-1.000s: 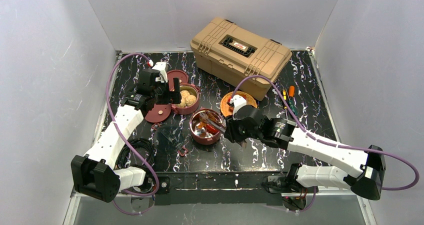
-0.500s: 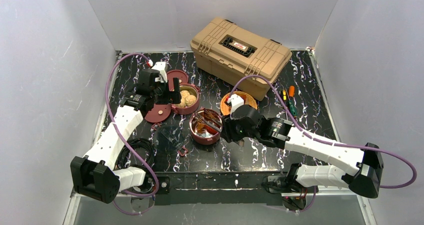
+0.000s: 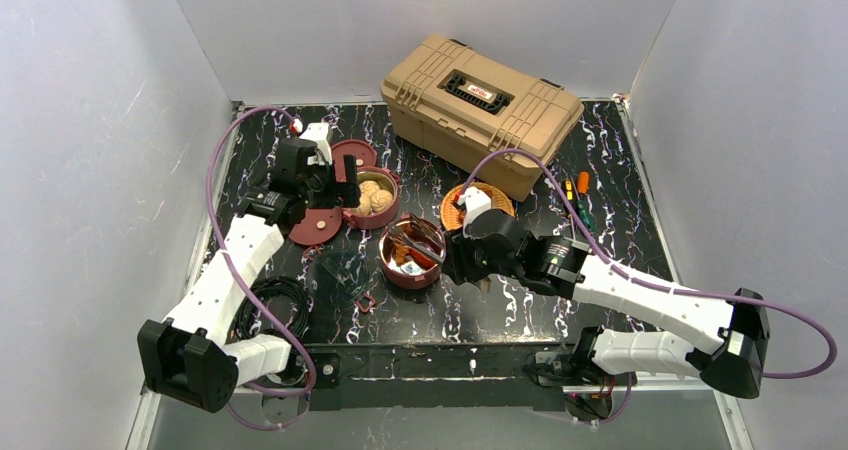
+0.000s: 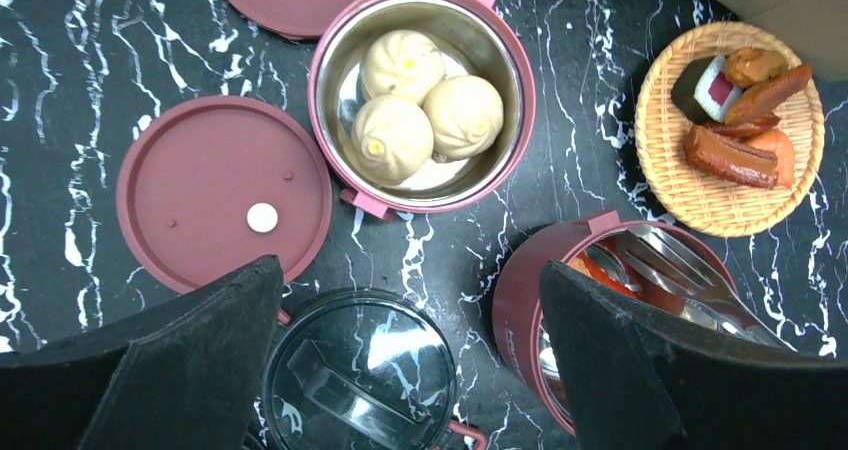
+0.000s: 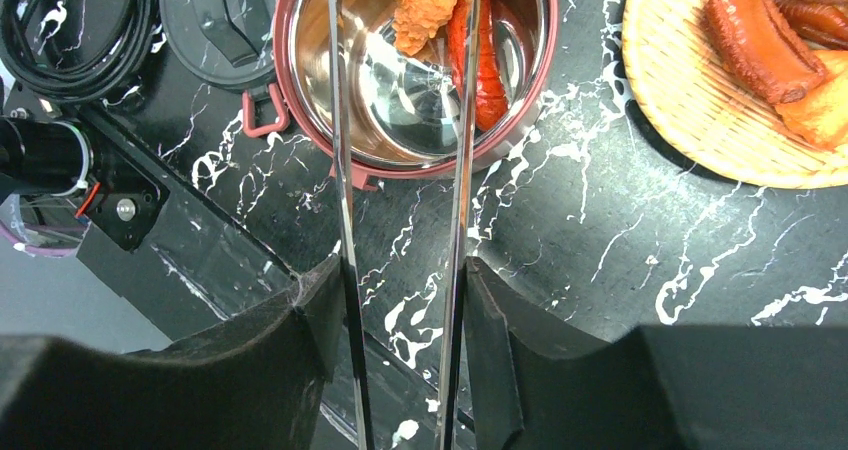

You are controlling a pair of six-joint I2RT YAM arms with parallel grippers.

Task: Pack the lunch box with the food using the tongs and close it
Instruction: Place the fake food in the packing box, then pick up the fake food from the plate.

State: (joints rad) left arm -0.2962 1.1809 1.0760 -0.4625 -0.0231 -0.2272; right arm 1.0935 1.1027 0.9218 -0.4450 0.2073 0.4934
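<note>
**Tan plastic toolbox** (image 3: 480,110): the largest object, standing well beyond both grippers on the black marbled table (image 3: 620,170). It has not moved.

**Right gripper** (image 5: 400,310): clasped on the long thin metal tongs (image 5: 340,170), with one slim arm against each finger pad. A second ago the arms were pinched together over the bowl. The fingers have since eased and the arms now stand parted.

**Left gripper** (image 4: 410,370): spread wide and empty, hovering where it was.

**Lunch box, in separate parts:**
- The round maroon steel-lined bowl (image 5: 290,70) sits directly ahead of the right gripper's fingertips, and the tong tips reach over it.
- A second maroon bowl (image 4: 325,80) lies directly ahead of the left gripper and holds three round beige buns (image 4: 415,105).
- A flat maroon lid with a pale centre dot (image 4: 225,195) lies ahead and to the left of the left gripper, just beside the second bowl.

**Flat orange woven plate** (image 5: 690,100): ahead and to the right of the right gripper, near the first bowl. It still carries brown and orange pieces.

**Food in the first bowl:** a crumbed orange chunk (image 5: 425,5) lies between the parted arms. Beside it is a red strip (image 5: 480,60), partly crossed by one arm.

**Reading:** the parting of the arms looks like a piece being let go into the bowl. Packing appears to be partway through, since food remains on the plate. With the lids off, closing has not begun.
</note>
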